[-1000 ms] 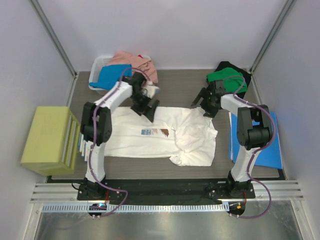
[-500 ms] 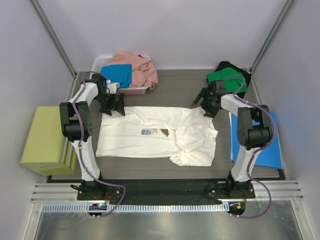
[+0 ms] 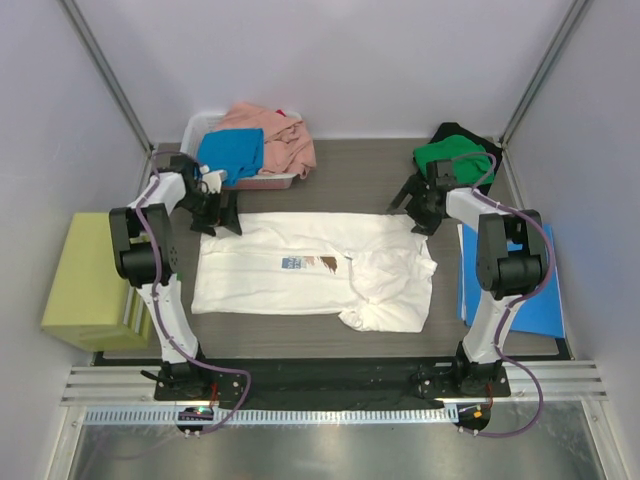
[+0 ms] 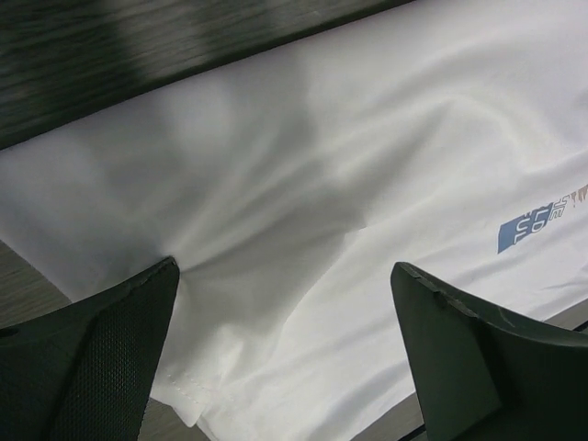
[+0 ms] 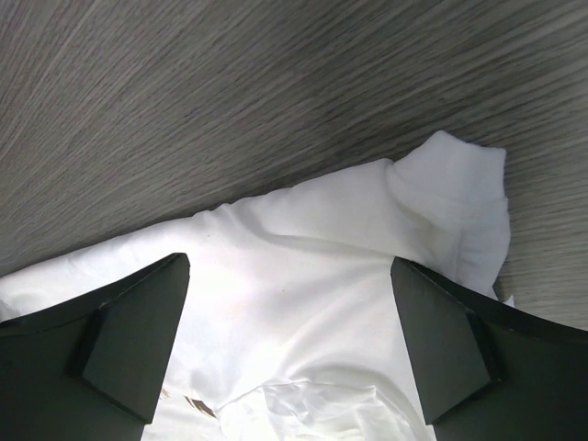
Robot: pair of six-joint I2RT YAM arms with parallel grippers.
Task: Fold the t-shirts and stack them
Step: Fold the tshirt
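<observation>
While both jaws stand wide, the white t-shirt [image 3: 300, 270] lies spread on the wood-grain table [image 3: 350, 180].
I have my left gripper [image 3: 220, 220] at its smooth far-left corner and my right gripper [image 3: 410, 214] by the far-right sleeve; the near-right cloth bunches softly.
</observation>
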